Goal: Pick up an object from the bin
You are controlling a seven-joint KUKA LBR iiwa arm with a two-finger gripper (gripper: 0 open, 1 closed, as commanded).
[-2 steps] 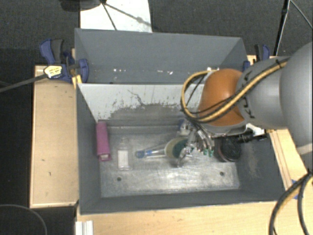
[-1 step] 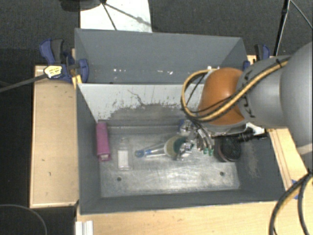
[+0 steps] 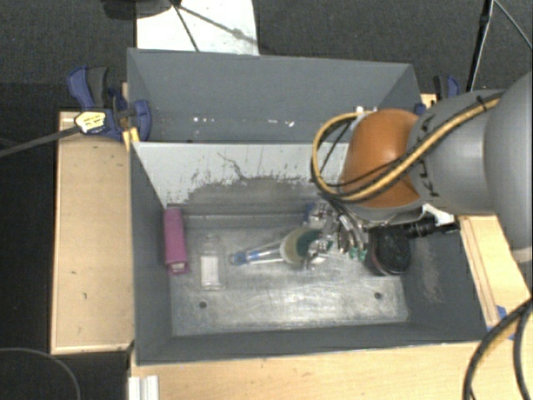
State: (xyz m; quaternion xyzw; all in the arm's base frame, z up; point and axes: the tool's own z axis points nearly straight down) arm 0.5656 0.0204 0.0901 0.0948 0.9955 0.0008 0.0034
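Clear blue-tipped tool (image 3: 262, 256) with a round greenish head lies mid-floor in the bin (image 3: 291, 302), head end just beside the gripper (image 3: 326, 242); whether that is wide or narrow I cannot tell. It looks light, stiff and slick, best held by its slim shaft. Bare metal surrounds it; a purple block (image 3: 173, 240) lies by the left wall.

a robotics lab or test cell: a grey industrial robot arm (image 3: 483, 157) with an orange wrist cover (image 3: 379, 157) and looped yellow-and-black cables (image 3: 333, 140) reaches into a scratched grey metal bin (image 3: 275, 90), which sits on light wood, with dark carpet (image 3: 50, 23) around it crossed by loose black leads (image 3: 37, 140).
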